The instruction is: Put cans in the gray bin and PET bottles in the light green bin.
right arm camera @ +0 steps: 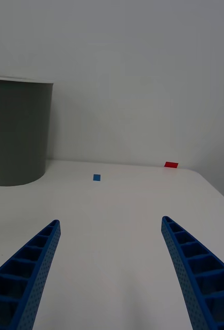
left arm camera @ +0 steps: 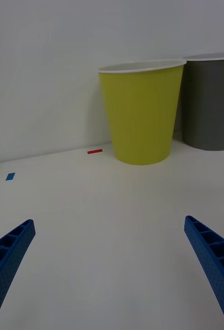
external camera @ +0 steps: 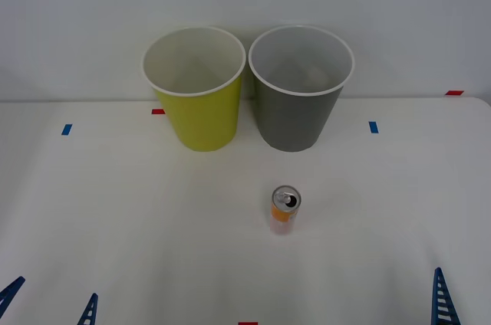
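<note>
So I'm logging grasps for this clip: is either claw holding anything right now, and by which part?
Nothing is held. Both the left claw and right claw are open over bare table; the can stands untouched.

You've got yellow-green bin (external camera: 201,114) w/ white rim, dark gray bin (external camera: 295,114) w/ white rim, orange-white can (external camera: 285,210) w/ silver top, white table (external camera: 115,218), blue ribbed fingers (right arm camera: 24,273).

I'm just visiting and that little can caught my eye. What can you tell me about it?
The can is small and slim, with an orange-and-white body and a silver top bearing a pull tab. It looks like metal. It stands upright on the white table, alone, nearer the robot than the gray bin and far shorter than it. Nothing touches it but the table; whether it has been opened cannot be told.
</note>
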Motion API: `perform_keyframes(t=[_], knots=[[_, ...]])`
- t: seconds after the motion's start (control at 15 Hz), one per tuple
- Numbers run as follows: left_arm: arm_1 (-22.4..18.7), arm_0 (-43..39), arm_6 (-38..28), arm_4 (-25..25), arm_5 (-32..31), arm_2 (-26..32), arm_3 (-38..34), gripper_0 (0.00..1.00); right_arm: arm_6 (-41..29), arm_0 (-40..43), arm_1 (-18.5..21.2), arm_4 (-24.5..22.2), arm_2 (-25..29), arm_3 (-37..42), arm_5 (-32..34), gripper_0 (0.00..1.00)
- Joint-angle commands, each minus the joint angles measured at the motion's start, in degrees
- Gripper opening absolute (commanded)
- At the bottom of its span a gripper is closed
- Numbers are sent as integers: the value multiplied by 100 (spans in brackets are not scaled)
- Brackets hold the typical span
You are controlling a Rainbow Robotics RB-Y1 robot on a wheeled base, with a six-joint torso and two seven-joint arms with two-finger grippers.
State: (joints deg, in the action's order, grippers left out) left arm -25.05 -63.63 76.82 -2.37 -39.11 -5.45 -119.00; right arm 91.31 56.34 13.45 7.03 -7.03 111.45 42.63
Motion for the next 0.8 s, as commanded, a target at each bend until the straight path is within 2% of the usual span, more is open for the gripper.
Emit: perform_keyframes(t=[0.07, 0.8], knots=[[0, 0, 0, 0, 0, 0, 0, 100, 0, 0, 0, 0, 0, 0, 0, 64], [0, 0, 0, 0, 0, 0, 0, 100, 0, 0, 0, 0, 0, 0, 0, 65]])
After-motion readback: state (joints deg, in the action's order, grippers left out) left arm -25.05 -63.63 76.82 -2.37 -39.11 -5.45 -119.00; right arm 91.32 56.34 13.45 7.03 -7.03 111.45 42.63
